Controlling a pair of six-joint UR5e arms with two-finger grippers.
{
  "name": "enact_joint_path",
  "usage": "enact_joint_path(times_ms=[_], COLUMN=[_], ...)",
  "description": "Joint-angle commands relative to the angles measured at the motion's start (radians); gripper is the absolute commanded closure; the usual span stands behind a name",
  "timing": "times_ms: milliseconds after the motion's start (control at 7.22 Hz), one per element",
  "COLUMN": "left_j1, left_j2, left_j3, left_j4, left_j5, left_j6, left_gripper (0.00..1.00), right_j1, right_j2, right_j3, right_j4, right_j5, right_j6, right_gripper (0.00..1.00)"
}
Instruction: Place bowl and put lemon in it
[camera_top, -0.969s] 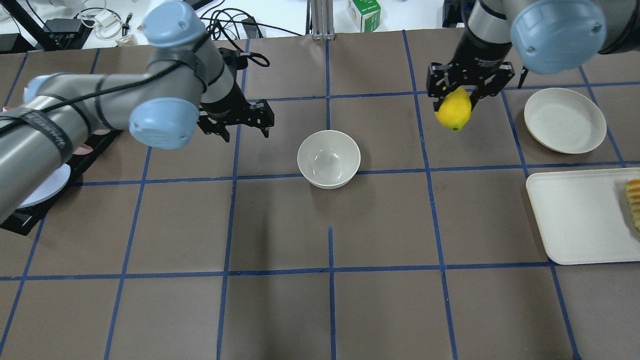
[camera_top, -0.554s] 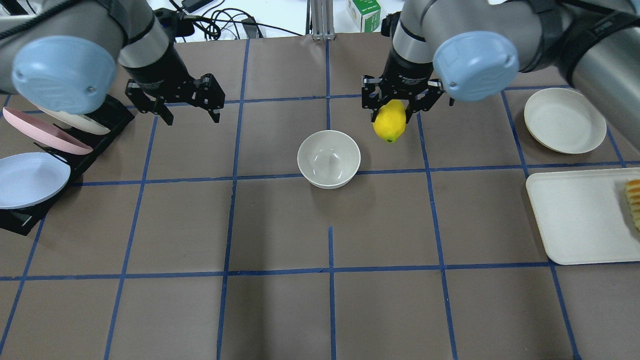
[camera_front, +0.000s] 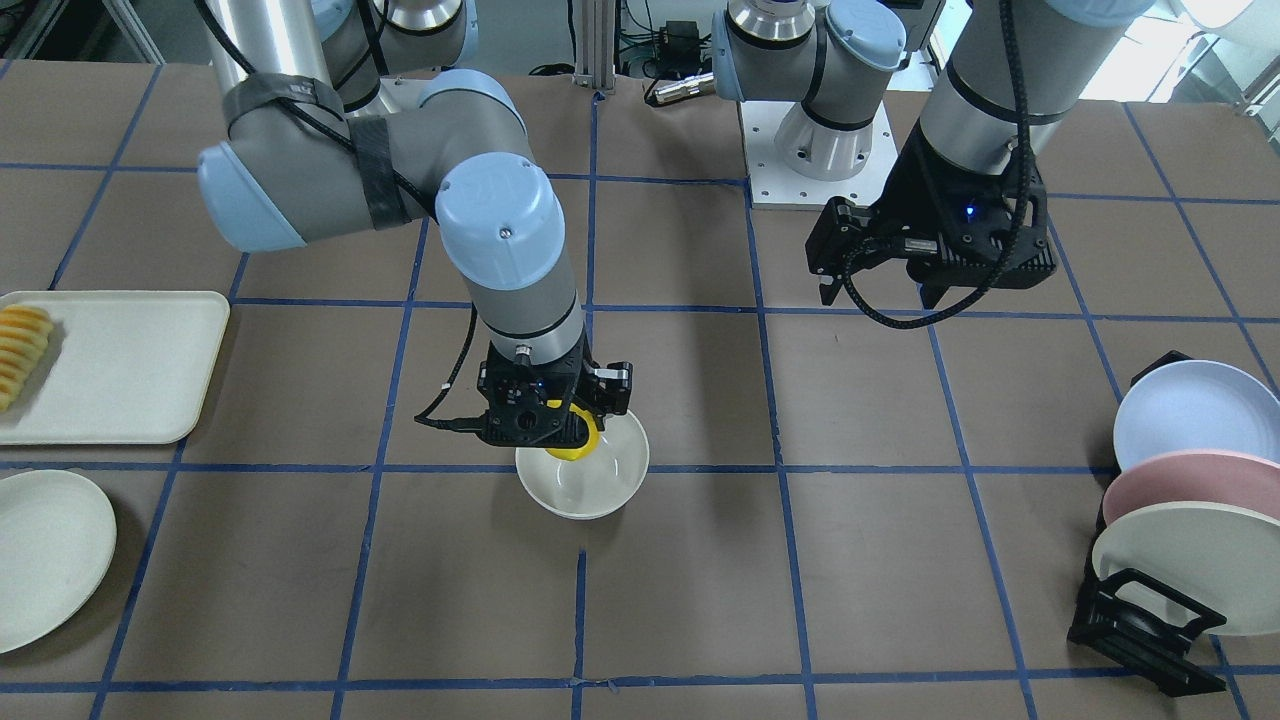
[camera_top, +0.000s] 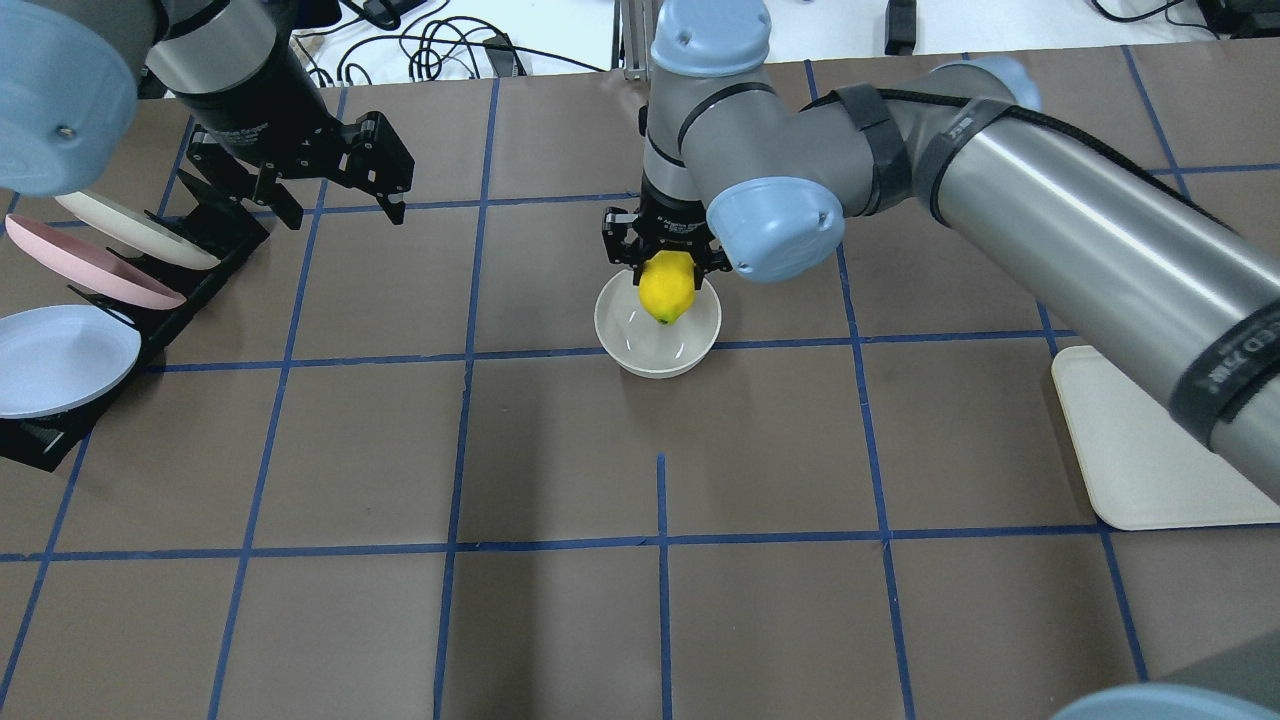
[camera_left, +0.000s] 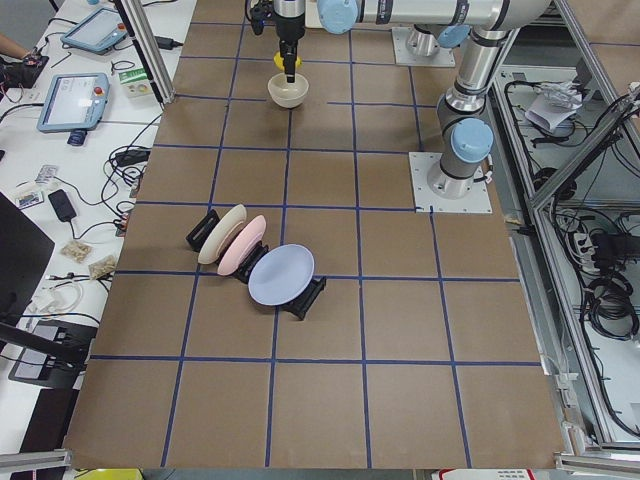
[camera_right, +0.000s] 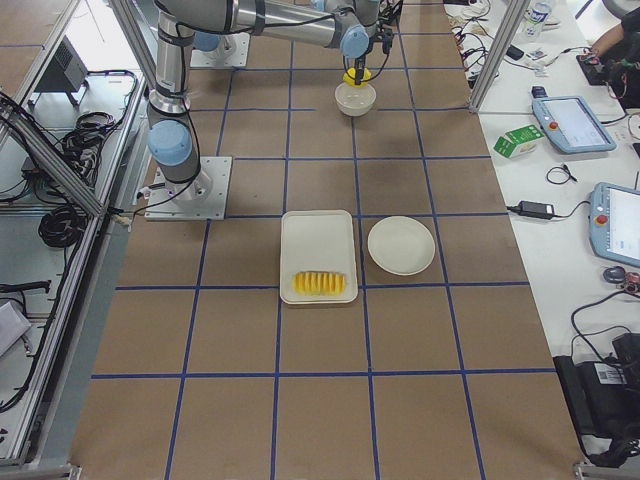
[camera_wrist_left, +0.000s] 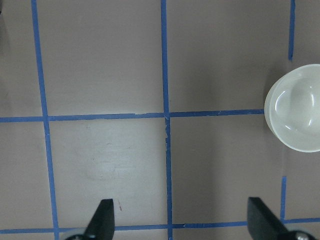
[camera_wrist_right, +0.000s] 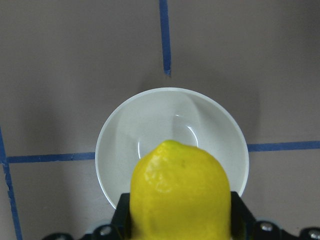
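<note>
The off-white bowl stands upright on the brown table near the middle, and it also shows in the front view. My right gripper is shut on the yellow lemon and holds it just above the bowl's far half. In the right wrist view the lemon fills the foreground over the bowl, whose inside holds nothing. My left gripper is open and empty, above the table far to the bowl's left. Its wrist view shows both fingertips wide apart and the bowl at the right edge.
A black rack with white, pink and blue plates stands at the left edge. A cream tray with a ridged piece of bread and a round cream plate lie on my right side. Blue tape lines grid the table.
My right gripper has carried the lemon leftward from the table's right side to above the bowl. My left gripper has moved away from the bowl toward the plate rack.
</note>
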Motion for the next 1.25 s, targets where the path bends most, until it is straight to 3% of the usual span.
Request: enact_joint_path(times_ms=[0,277,554,831,969,1108], left_j1=[-0.002,-0.002,0.004,0.006,0.007,0.006], left_j2=[-0.020,-0.017,-0.014,-0.017,-0.019,-0.016], left_j3=[0.036,0.027,0.015,0.025,0.024,0.022], left_j4=[-0.007,-0.007,0.002,-0.004,-0.006,-0.007], left_j5=[0.000,0.000,0.008,0.002,0.006,0.006], left_j6=[-0.009,-0.008,0.003,0.003,0.003,0.003], left_gripper=[0.08,0.08,0.08,0.07,0.06,0.05], right_j1=[0.011,0.011,0.011,0.011,0.011,0.011], right_j2=[0.050,0.079,0.107,0.130,0.138,0.138], right_j3=[0.004,0.002,0.002,0.001,0.002,0.002], right_j4=[-0.013,-0.025,-0.024,-0.027,-0.040,-0.042], right_j5=[0.001,0.001,0.003,0.003,0.004,0.004], right_j6=[-0.004,0.004,0.004,0.006,0.006,0.004], right_gripper=[1.00,1.00,0.89,0.44,0.30,0.22])
